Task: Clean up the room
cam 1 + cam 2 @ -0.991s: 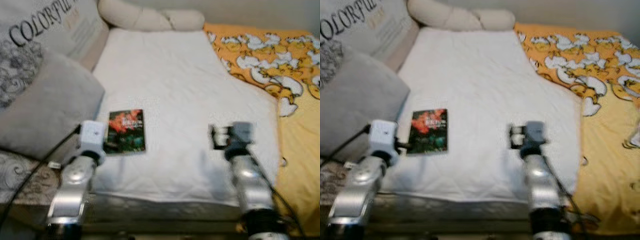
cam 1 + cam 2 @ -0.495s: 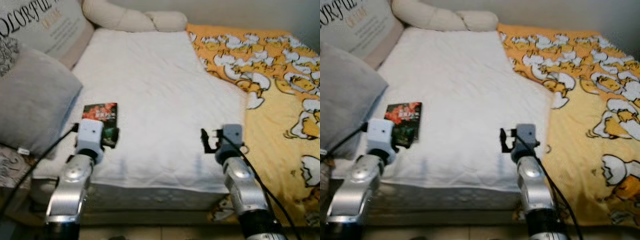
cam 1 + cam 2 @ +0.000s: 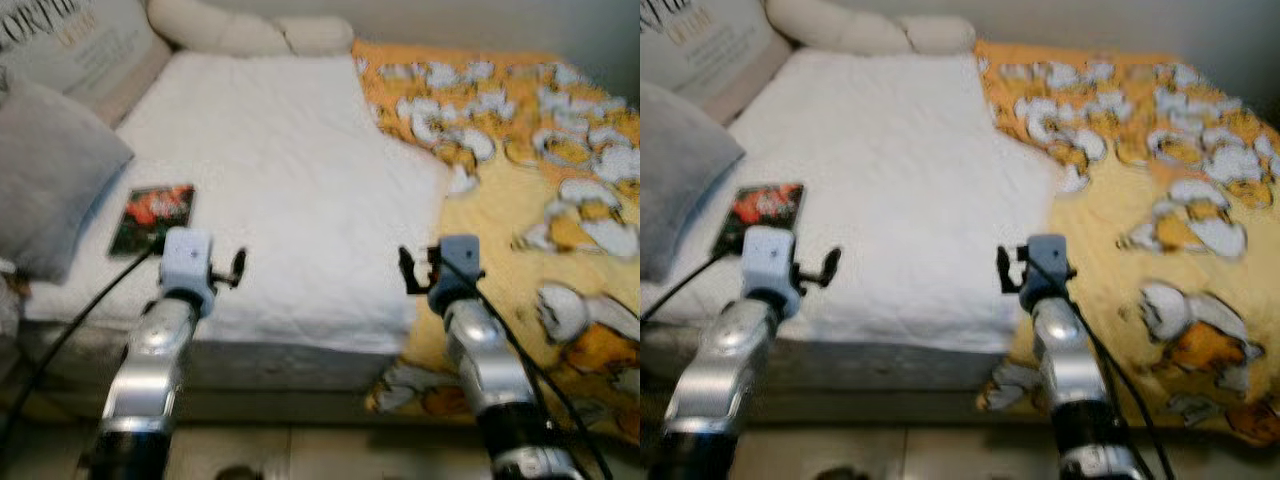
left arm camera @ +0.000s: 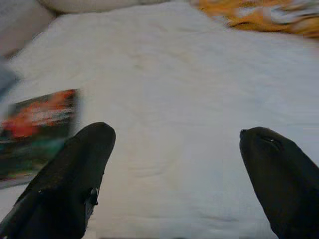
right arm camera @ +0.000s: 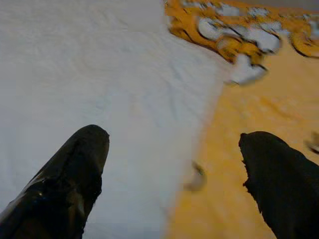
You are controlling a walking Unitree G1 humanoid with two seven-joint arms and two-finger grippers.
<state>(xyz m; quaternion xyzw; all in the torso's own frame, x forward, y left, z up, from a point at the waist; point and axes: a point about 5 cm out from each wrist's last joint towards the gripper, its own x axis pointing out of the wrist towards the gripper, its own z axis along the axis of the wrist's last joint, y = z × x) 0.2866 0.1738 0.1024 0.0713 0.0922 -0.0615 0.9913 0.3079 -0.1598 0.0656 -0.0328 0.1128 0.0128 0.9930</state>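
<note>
A small book (image 3: 152,218) with a red and green cover lies flat on the white sheet (image 3: 280,160) near the bed's left edge, beside a grey pillow (image 3: 50,170). My left gripper (image 4: 177,137) hovers over the sheet's front part, just right of the book (image 4: 35,124), fingers spread wide and holding nothing. My right gripper (image 5: 174,137) hangs open above the seam where the white sheet meets the yellow duck-print blanket (image 5: 259,114). In the left eye view both wrists are raised in front of the bed's near edge, the left gripper (image 3: 232,270) and the right gripper (image 3: 410,272).
A printed cushion (image 3: 80,50) and a long cream bolster (image 3: 250,30) lie at the head of the bed. The yellow blanket (image 3: 540,200) covers the right half and drapes over the front edge. The mattress side (image 3: 280,365) and a strip of floor (image 3: 320,450) are below.
The whole view has swung right and pulled back, so the book and pillows sit further left and the bed's front edge and floor show. Both arms keep their raised pose.
</note>
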